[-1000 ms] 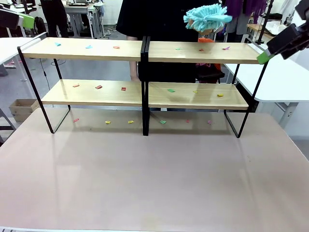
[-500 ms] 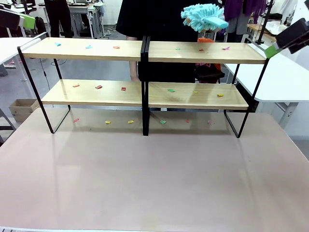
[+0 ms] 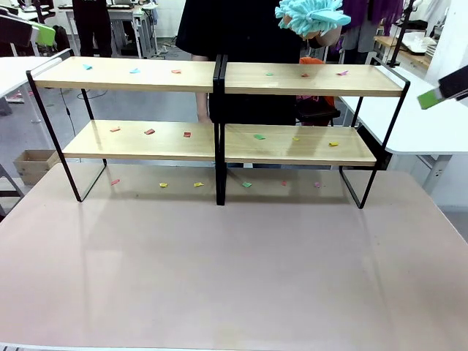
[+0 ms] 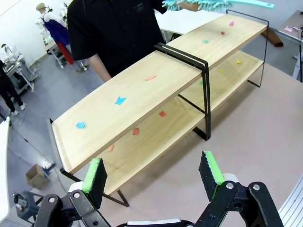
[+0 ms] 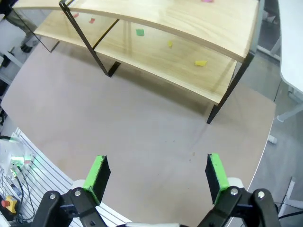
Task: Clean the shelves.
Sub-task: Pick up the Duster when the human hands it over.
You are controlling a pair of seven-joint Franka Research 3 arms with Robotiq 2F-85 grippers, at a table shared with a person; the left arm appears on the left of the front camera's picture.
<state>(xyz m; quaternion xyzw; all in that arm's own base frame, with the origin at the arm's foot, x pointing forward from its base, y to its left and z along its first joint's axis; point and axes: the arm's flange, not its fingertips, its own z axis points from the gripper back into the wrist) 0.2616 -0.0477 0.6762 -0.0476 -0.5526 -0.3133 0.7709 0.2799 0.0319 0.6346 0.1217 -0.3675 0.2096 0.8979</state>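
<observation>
- Left wrist view: left hand (image 4: 151, 164) spread apart, empty; shelves (image 4: 156, 85) just ahead of it?
- Yes. Right hand (image 5: 156, 161) likewise apart, empty, over surface (image 5: 142, 127); shelves farther ahead, scraps (image 5: 140, 32) on them.

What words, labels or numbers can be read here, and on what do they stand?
None can be read.
The shelves and the coloured paper scraps carry no print.
A faint mark on the person's black shirt is too small to read.
</observation>
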